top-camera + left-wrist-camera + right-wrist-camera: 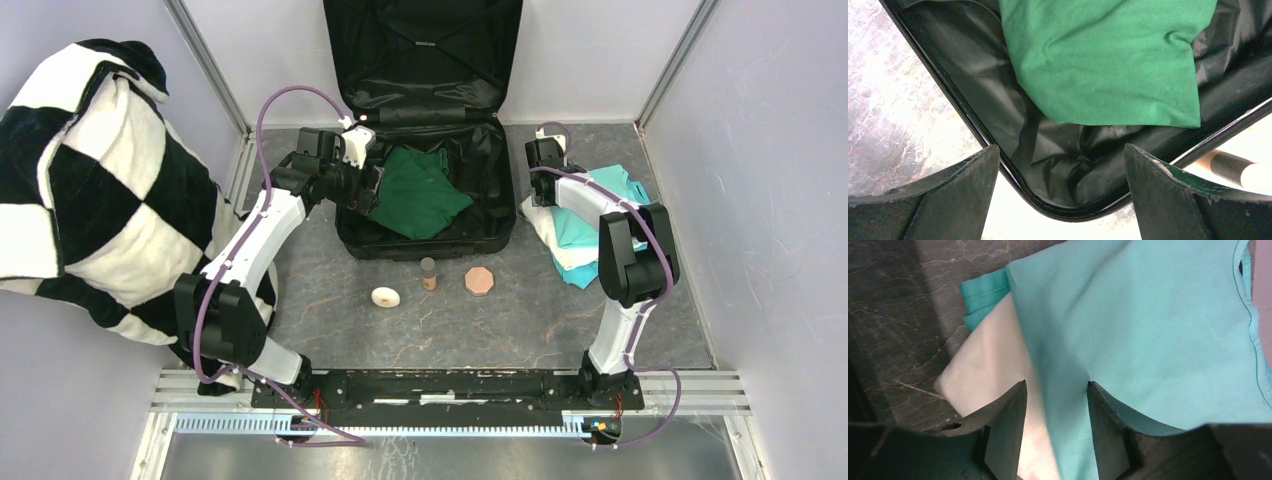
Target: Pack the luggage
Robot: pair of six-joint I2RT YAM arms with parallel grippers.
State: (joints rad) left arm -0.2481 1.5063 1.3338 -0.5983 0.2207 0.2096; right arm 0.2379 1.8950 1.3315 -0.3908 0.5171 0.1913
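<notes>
The luggage [430, 235] lies open at the back centre, its lid [420, 50] standing upright. A green garment [420, 190] lies inside on the black lining and also shows in the left wrist view [1108, 60]. My left gripper [370, 192] is open and empty over the suitcase's near-left corner [1060, 146], just short of the garment's edge. My right gripper [545, 185] is right of the suitcase, low over a teal garment [1148, 330] that lies over a white one [993, 365]. Its jaws [1056, 382] stand narrowly apart astride the teal edge, and the cloth between them lies flat.
A black-and-white checkered blanket [90, 190] is heaped at the left. On the table in front of the suitcase stand a white round piece [385, 297], a small brown bottle [428, 272] and a pinkish octagonal piece [480, 281]. The teal and white pile [590, 225] lies by the right wall.
</notes>
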